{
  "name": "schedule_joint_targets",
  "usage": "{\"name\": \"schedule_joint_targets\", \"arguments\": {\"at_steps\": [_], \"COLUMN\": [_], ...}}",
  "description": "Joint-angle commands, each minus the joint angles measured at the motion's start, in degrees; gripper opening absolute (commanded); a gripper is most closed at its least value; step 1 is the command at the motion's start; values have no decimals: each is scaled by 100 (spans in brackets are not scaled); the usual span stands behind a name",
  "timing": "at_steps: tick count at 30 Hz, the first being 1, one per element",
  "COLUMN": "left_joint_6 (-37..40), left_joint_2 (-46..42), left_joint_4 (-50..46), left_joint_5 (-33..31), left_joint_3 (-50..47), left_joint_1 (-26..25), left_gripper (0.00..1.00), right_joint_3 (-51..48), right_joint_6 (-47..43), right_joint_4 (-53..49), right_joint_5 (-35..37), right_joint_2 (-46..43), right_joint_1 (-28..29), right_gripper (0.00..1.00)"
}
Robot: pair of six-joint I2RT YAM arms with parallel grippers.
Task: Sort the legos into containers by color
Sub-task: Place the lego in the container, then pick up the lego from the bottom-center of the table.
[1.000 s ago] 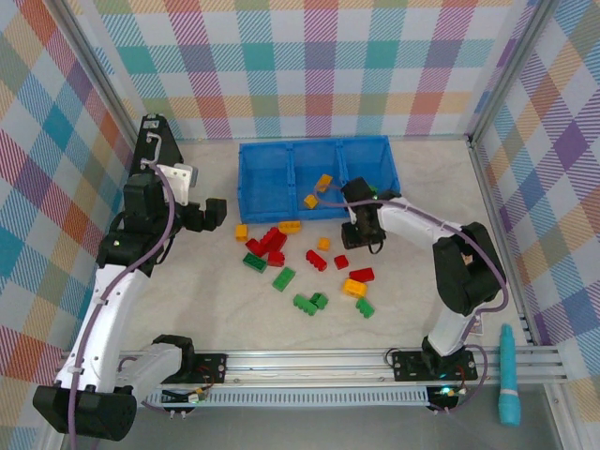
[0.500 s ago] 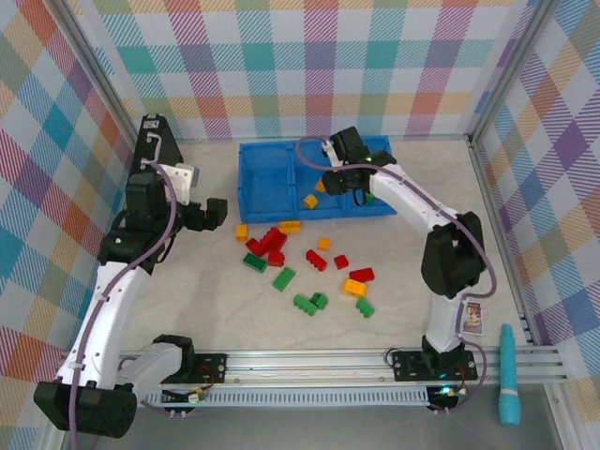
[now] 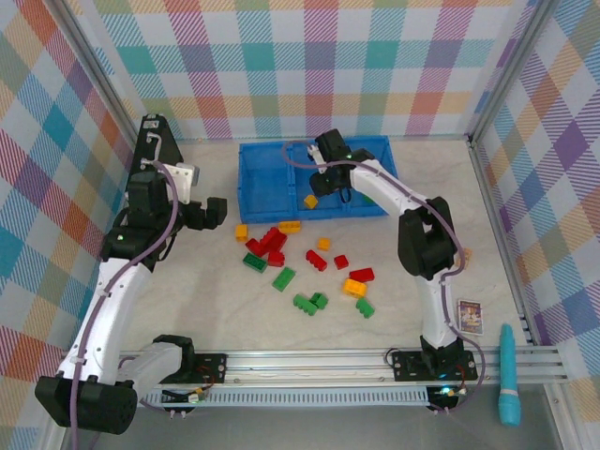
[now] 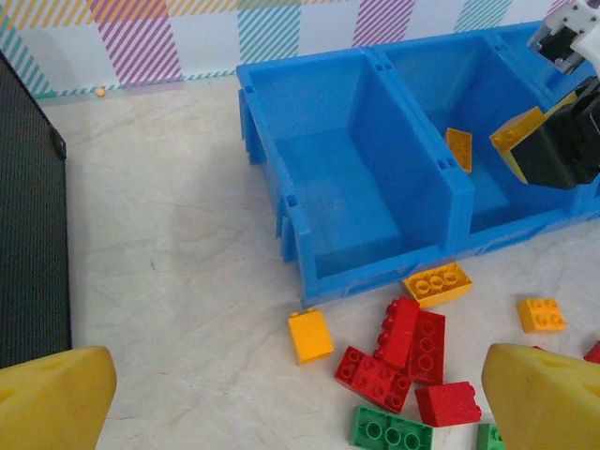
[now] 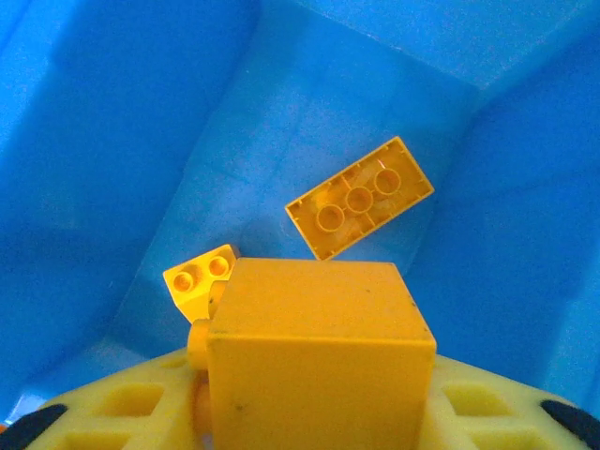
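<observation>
Yellow lego [image 5: 319, 356] clamped in right gripper [image 3: 324, 177], arm outstretched, seemingly above middle compartment [image 4: 441, 94].

This is a robot lab test cell. Plaid-printed panels [image 3: 319, 66] on aluminium posts [image 3: 511, 70] enclose a pale tabletop [image 3: 216, 309] edged by a metal rail [image 3: 309, 359].

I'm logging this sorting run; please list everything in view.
bin: one, blue, at the back, three compartments.
binned legos: two, yellow, middle compartment; also green, right compartment.
held lego: one, yellow, above the middle compartment.
loose yellow legos: four, in front of the bin.
loose red legos: about seven, same pile.
loose green legos: five, pile's near side.
card: one, pale, right of the pile.
tool: one, teal, near-right corner.
black object: one, left of the bin.
left pincer: open, left of the pile.
right pincer: shut on the held lego.
</observation>
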Motion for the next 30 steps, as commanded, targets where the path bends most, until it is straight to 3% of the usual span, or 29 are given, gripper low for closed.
{"name": "schedule_joint_targets", "arguments": {"at_steps": [1,6,12,18,24,30], "left_joint_6": [-135,-166,-419,-898,-1059,-1061], "left_joint_2": [152,175,165,203,-47,-82], "left_joint_4": [-4,-8,-121,-376,-376,-373], "left_joint_5": [48,243,500,564,464,616], "left_joint_3": [68,89,250,291,-29,-158], "left_joint_1": [40,56,55,-40,-66,-84], "left_gripper": [100,100,100,100,100,100], "right_joint_3": [155,73,-210,-1492,-3290,-4843], "right_joint_6": [-81,-115,-76,153,678,1481], "right_joint_4": [-30,-39,-179,-144,210,124], "right_joint_5": [-154,-330,-523,-617,-1215,-852], "right_joint_2": [71,-202,-726,-1887,-3129,-4081], "right_joint_1": [54,80,103,120,232,710], "right_gripper": [50,61,67,68,68,68]}}
